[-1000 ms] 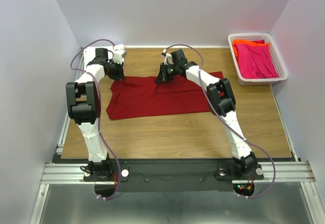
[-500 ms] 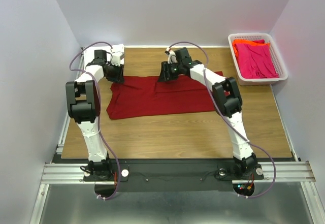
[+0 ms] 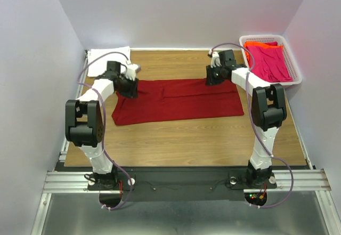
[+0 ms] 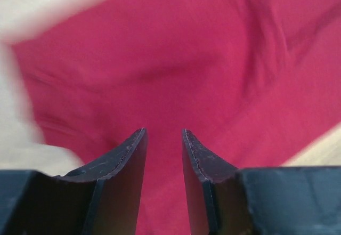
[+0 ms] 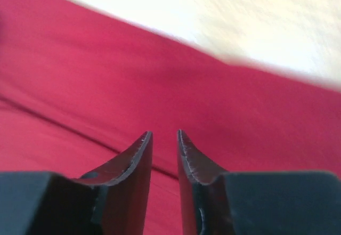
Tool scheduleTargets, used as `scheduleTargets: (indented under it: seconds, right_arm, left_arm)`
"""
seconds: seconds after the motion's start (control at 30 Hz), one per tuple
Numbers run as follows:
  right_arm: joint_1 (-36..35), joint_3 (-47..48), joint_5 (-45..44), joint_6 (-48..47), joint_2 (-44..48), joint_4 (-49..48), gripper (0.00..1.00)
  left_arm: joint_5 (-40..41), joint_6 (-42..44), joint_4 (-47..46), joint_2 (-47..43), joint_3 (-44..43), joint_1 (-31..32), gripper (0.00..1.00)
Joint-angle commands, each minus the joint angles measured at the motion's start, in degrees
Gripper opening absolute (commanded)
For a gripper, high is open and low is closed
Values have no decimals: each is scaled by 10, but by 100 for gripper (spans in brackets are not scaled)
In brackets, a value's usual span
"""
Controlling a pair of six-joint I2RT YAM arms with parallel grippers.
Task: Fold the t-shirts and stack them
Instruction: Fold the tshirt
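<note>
A large dark red t-shirt (image 3: 176, 104) lies spread flat across the middle of the table. My left gripper (image 3: 129, 88) is low over its far left corner. In the left wrist view the left gripper (image 4: 162, 131) is open, with only red cloth (image 4: 213, 59) showing beneath the gap. My right gripper (image 3: 213, 76) is at the shirt's far right corner. Seen from the right wrist, that gripper (image 5: 164, 132) stands open by a narrow gap over a fold line in the red cloth (image 5: 80, 86), holding nothing. A folded white t-shirt (image 3: 106, 55) sits at the far left.
A white lattice basket (image 3: 277, 84) stands at the far right corner, holding a pink t-shirt (image 3: 269, 62) and an orange one (image 3: 254, 45). Bare wooden table (image 3: 186, 144) runs along the near side of the red shirt. Grey walls close in on three sides.
Both grippers were shut at the shirt's far edge and have opened. The right arm swung out to the far right corner, the left shifted slightly inward, and the shirt still lies about as wide and flat.
</note>
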State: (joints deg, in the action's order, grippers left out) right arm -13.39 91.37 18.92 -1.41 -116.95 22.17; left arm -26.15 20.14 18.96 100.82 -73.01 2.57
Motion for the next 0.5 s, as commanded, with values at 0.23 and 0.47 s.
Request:
scheduleTargets:
  seconds: [0.23,0.47]
  right_arm:
    - [13,-99,-61,-47,-12,69,19]
    - [12,-215,27,-43,27,135,16]
  left_arm:
    - [88,-17,53,24,48,53,41]
    - [102,-12,84,168,-130,86,40]
